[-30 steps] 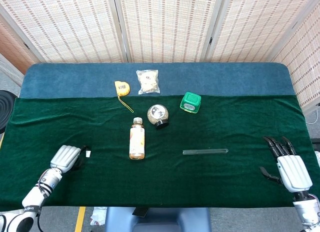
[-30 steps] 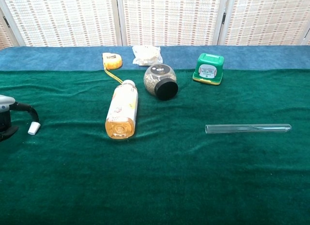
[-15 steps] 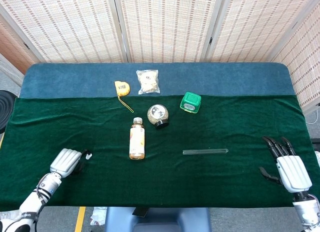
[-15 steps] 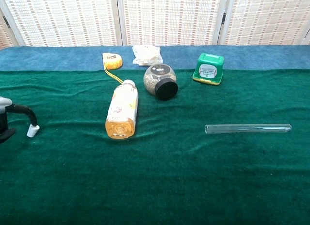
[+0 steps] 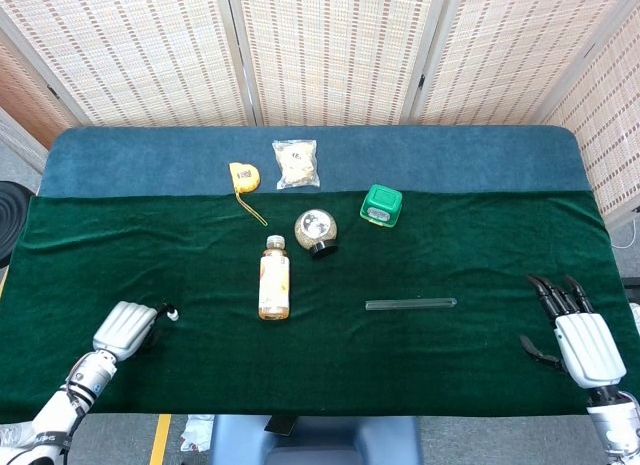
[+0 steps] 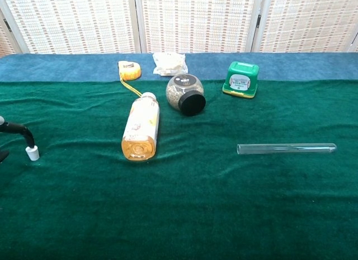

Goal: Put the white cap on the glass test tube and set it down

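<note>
Pinching white cap [image 6: 32,154] w/ left hand [image 5: 125,328] fingers, right hand [image 5: 583,343] fingers splayed, the latter in head view only.

No wording can be read in either view. The green box [image 6: 241,79] carries a white label on its front face with dark print (too small to make out). The jar [image 6: 185,93] has a dark round sticker with pale marks on it, unreadable. The bottle [image 6: 140,133] wears a pale wrapper with orange pictures, its print blurred. The clear bag [image 5: 296,164] shows a dark smudge of print, illegible.
</note>
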You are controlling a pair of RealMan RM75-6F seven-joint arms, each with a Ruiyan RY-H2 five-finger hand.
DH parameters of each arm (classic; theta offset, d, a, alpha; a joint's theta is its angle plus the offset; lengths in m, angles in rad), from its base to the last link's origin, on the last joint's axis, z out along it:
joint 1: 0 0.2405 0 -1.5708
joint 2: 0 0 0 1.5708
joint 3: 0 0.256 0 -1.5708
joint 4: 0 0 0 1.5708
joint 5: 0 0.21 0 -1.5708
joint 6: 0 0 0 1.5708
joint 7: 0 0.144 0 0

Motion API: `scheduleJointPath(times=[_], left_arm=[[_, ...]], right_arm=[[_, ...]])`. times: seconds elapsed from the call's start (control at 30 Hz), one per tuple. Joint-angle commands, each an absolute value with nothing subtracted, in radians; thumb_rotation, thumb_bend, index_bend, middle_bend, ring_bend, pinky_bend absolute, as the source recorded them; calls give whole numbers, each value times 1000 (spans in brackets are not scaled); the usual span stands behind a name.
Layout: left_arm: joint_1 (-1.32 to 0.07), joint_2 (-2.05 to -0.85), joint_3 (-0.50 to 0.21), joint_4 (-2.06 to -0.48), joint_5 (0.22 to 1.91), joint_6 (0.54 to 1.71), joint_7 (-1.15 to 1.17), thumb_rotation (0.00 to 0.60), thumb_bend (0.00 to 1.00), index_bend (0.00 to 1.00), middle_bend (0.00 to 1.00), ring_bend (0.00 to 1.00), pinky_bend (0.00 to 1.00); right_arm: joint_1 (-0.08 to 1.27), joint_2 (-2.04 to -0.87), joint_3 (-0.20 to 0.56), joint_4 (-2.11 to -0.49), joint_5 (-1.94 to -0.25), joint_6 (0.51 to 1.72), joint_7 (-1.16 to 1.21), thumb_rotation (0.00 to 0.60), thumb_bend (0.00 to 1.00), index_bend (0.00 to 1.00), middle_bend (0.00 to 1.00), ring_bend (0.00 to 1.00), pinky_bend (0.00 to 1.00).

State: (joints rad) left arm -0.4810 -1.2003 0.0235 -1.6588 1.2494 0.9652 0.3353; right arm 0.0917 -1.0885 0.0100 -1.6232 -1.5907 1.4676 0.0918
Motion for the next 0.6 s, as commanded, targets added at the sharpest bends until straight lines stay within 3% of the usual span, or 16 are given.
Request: scheduleJointPath(times=[0.03, 0.23, 0.37, 0.43, 0.6], left_arm=[[-478, -1199, 22, -1661, 1255, 974, 331, 600, 671, 311, 1000, 878, 817], [-476, -1194, 16, -1664, 1269, 993, 321, 600, 652, 297, 1000, 875, 817], [-479, -1204, 8, -1648, 1278, 1002, 315, 600, 445, 301, 1000, 868, 817], [-483, -1219, 2, -1625, 1282, 1006, 313, 600, 388, 329, 1000, 869, 817], [-493, -1258, -9, -1572, 1277, 999, 312, 600, 377, 407, 1000, 875, 817]], right_arm=[[91, -1088, 10, -1624, -1592, 1468, 92, 600, 356, 70, 140, 164, 17], [89, -1087, 10, -1625, -1592, 1474, 94, 600, 357, 70, 140, 165, 17], [89, -1088, 10, -1623, -1592, 1474, 97, 600, 356, 70, 140, 164, 17], [89, -1088, 10, -1621, -1592, 1473, 99, 600, 356, 70, 140, 164, 17], [89, -1090, 10, -1616, -1591, 1472, 106, 600, 356, 69, 140, 164, 17]])
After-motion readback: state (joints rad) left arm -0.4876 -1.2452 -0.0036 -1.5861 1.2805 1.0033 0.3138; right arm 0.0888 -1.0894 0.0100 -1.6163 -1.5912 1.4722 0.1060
